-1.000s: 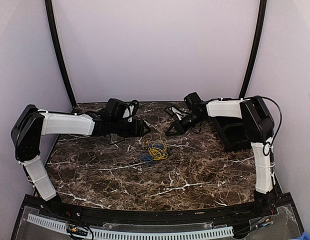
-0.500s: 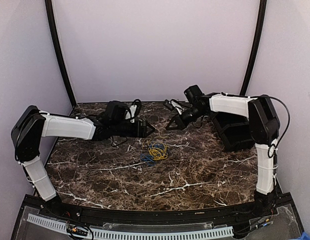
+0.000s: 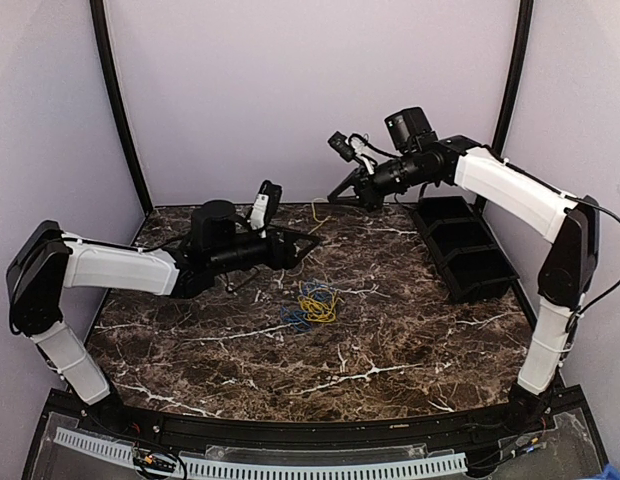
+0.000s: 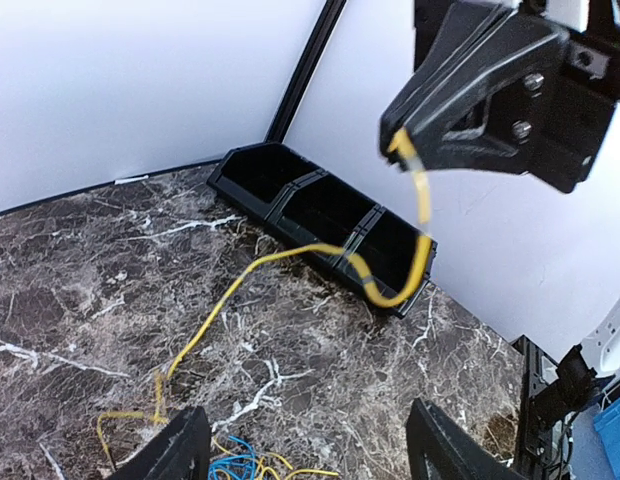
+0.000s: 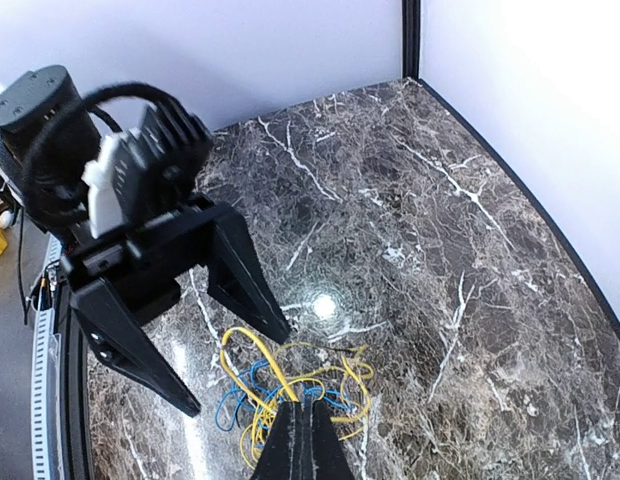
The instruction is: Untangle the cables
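On the marble table (image 3: 390, 350), the cables (image 3: 310, 302) lay just past the middle as one loose knot, thin yellow loops over blue ones and the two colours not yet parted. Just beyond the heap the left gripper (image 3: 302, 248) hovered well above the table with its jaws spread wide and nothing between them, aimed across the pile. Higher and farther back, the right gripper (image 3: 335, 196) hung well above the table, its fingers clenched on the end of a single yellow strand (image 4: 290, 255). That strand sagged in a long slack curve from the pinch down to the knot, where its lower end ran in among the other loops. A black three-part bin (image 3: 475, 250) stood along the far right of the table, apart from the cables. By the look of it the step in hand was drawing one yellow cable out of the tangle. The next move likely called for the free gripper to close on the raised yellow strand in the air.
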{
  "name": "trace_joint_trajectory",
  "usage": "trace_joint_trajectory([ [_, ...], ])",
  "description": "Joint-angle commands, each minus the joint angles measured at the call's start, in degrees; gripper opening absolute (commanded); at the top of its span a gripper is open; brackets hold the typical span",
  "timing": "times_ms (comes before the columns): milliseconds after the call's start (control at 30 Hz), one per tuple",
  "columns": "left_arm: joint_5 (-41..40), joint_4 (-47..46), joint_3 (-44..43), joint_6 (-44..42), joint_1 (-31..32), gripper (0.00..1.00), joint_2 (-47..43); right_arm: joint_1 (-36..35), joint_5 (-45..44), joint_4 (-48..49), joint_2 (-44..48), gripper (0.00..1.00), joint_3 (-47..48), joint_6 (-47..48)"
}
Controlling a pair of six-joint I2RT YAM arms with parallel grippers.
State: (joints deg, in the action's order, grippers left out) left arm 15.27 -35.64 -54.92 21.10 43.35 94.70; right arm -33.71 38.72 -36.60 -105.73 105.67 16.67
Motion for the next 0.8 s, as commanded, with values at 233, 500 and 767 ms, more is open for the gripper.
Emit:
trace_joint_trajectory([
  [233, 3.32, -9.31, 2.43, -2.08, 0.59, 0.74, -7.92, -2.51, -4.95, -3.05, 0.65, 0.00, 1.56, 2.30],
  [500, 0.10, 3.46, -7.33, 4.38, 0.52, 0.66, -2.38, -4.98, -7.17, -2.87, 2.21, 0.00, 1.17, 3.16],
  [767, -0.16, 4.44, -8.20, 5.61, 0.53, 0.50, -1.80, -5.08, -7.08, -2.50, 3.00, 0.00, 0.50, 2.70],
])
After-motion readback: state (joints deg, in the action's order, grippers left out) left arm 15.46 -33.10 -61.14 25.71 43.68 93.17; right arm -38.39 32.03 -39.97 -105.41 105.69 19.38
